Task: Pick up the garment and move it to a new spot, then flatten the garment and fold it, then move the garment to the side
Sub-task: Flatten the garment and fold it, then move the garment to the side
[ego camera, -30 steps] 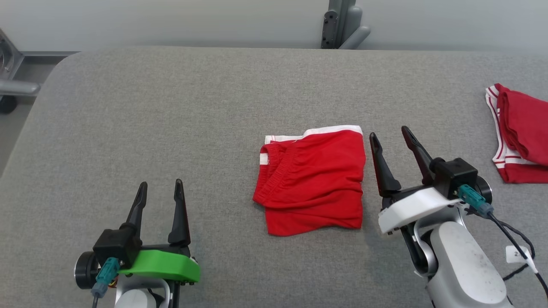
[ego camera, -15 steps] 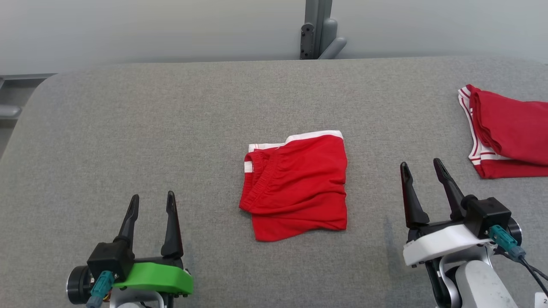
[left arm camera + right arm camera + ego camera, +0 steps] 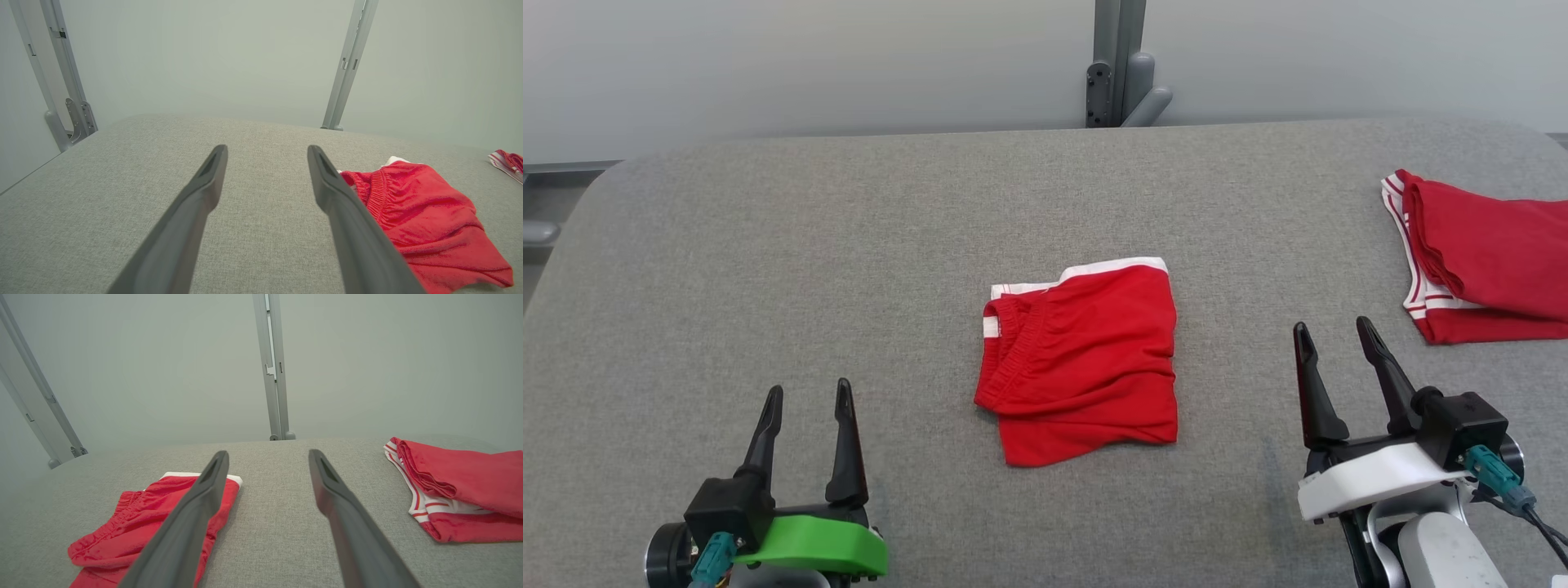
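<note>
A folded red garment [image 3: 1082, 363] with a white edge and a gathered waistband lies in the middle of the grey table [image 3: 849, 245]. It also lies at the right of the left wrist view as the garment [image 3: 416, 216] and at the lower left of the right wrist view as the garment [image 3: 135, 526]. My left gripper [image 3: 807, 394] stands open at the lower left, well clear of the cloth. To the right of the cloth my right gripper [image 3: 1333, 336] is open too, with nothing between its fingers.
A second folded red garment with white stripes [image 3: 1486, 261] lies at the table's right edge, seen too as the striped garment [image 3: 461, 490]. A grey metal post [image 3: 1117, 65] stands behind the far edge. The table's left corner is rounded.
The head camera has shifted, so the whole picture slid. My right gripper has drawn back from beside the garment toward the near edge; the left gripper has also pulled back a little.
</note>
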Controlling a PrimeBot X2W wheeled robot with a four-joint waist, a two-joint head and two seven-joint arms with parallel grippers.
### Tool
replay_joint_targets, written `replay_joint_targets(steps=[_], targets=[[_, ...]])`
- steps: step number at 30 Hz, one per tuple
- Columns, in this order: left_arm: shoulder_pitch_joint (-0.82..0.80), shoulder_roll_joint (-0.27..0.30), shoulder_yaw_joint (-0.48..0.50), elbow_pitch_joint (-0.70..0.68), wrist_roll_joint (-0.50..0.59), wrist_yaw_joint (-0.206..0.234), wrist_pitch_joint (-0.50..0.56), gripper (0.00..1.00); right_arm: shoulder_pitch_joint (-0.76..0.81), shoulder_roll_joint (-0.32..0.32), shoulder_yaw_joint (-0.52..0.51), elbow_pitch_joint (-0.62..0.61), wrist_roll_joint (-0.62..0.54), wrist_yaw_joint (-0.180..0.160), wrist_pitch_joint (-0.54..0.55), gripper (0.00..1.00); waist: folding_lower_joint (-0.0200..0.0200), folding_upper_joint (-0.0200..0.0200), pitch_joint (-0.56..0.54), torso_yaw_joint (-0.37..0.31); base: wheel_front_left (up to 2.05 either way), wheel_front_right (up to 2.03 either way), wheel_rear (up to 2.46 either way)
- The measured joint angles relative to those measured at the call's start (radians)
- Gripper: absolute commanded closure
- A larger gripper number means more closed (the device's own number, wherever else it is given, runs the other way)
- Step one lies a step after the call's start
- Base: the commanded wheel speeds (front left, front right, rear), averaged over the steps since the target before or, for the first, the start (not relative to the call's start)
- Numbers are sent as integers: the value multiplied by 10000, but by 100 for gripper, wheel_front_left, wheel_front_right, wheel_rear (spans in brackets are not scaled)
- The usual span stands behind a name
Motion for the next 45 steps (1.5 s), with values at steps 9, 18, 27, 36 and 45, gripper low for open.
replay_joint_targets(steps=[9, 18, 27, 36, 45], targets=[[57, -2, -27, -21, 2, -12, 0, 0, -8, 2, -25, 221, 176, 0, 334, 0, 0, 0, -54, 148, 0, 0, 0], [50, -8, -326, -25, -48, 19, 0, 0, -1083, -36, 102, 1024, 579, 0, 2094, 0, 0, 0, 147, 562, 0, 0, 0], [-297, -10, -604, 63, -211, 86, 0, 0, -2931, -1072, 888, 3026, 2290, 0, 4543, 0, 0, 0, 680, 1343, 0, 0, 0], [-383, -10, -734, 31, -314, 228, 0, 0, -3552, -1555, 1524, 4165, 3896, 0, 5662, 0, 0, 0, 1098, 2088, 0, 0, 0], [-479, -10, -773, -29, -357, 303, 0, 0, -3986, -1616, 2031, 4474, 4918, 0, 5902, 94, 0, 0, 1361, 2308, 0, 0, 0]])
